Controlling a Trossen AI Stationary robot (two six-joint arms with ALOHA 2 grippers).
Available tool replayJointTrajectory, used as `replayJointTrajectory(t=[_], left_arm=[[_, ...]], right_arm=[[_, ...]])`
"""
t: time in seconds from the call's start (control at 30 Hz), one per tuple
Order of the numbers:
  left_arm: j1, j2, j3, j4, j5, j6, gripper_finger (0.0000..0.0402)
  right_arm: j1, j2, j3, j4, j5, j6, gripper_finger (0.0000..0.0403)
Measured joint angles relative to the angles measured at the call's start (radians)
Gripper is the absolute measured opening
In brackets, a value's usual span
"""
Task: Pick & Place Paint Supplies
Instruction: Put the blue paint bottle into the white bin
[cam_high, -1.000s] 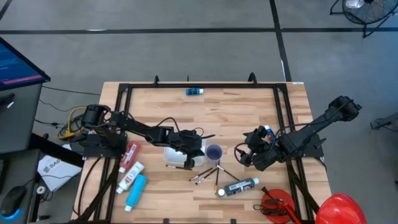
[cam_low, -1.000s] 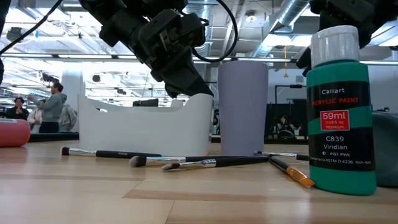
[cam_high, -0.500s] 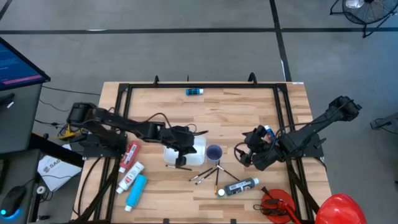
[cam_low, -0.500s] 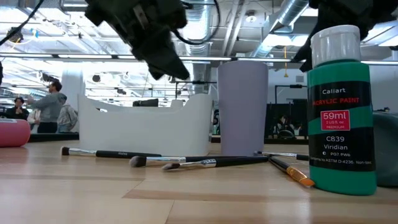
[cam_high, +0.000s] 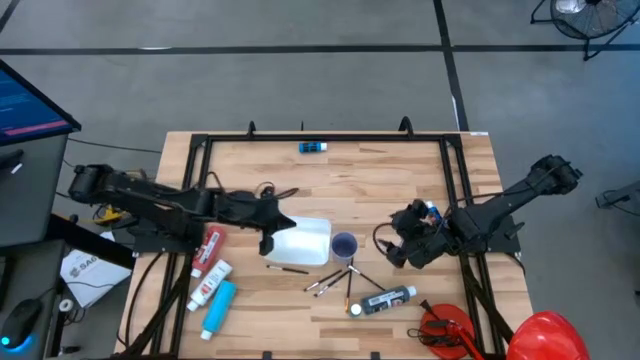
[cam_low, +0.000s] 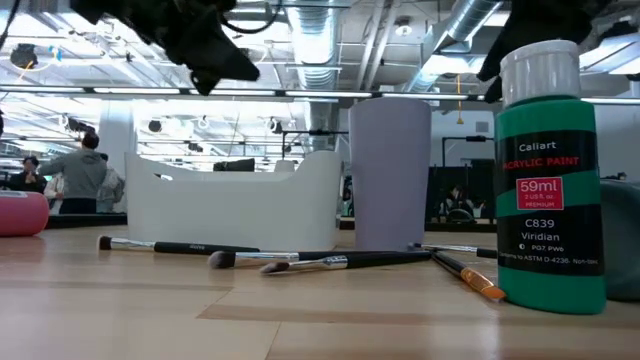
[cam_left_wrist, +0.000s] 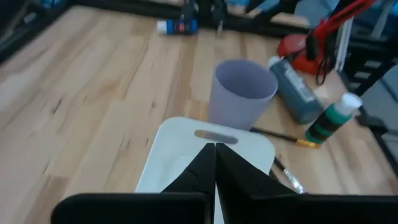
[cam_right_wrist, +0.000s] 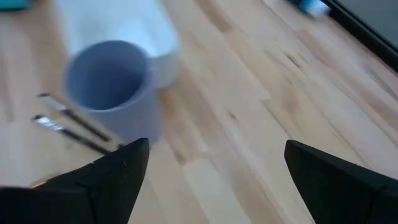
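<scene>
White bin (cam_high: 300, 243) sitting mid-tabletop, lilac cup (cam_high: 344, 245) just beside it, brushes (cam_high: 335, 281) and black bottle (cam_high: 385, 299) lying toward the near edge, left gripper (cam_high: 268, 242) hovering clenched at the bin's left rim, right gripper (cam_high: 397, 250) hanging released beyond the cup.

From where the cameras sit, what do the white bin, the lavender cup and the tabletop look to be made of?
The white bin looks like matte moulded plastic: smooth walls, rounded corners. The lavender cup seems plastic too, even and dull, though that is uncertain. The tabletop looks like wood: pale joined planks with visible grain.
</scene>
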Motion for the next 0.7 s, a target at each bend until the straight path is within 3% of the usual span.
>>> replayJointTrajectory(t=[0.27, 0.47, 0.7], left_arm=[[0.000, -0.063, -0.051, 0.042, 0.000, -0.002, 0.0002], [0.001, -0.058, -0.050, 0.069, 0.002, 0.006, 0.0002], [0.001, -0.057, -0.050, 0.077, 0.002, 0.007, 0.0002]], right_arm=[[-0.091, 0.000, 0.046, -0.594, -0.041, 0.565, 0.0351], [-0.132, 0.018, 0.008, -0.628, -0.188, 0.464, 0.0346], [-0.220, 0.066, -0.005, -0.663, -0.234, 0.440, 0.0346]])
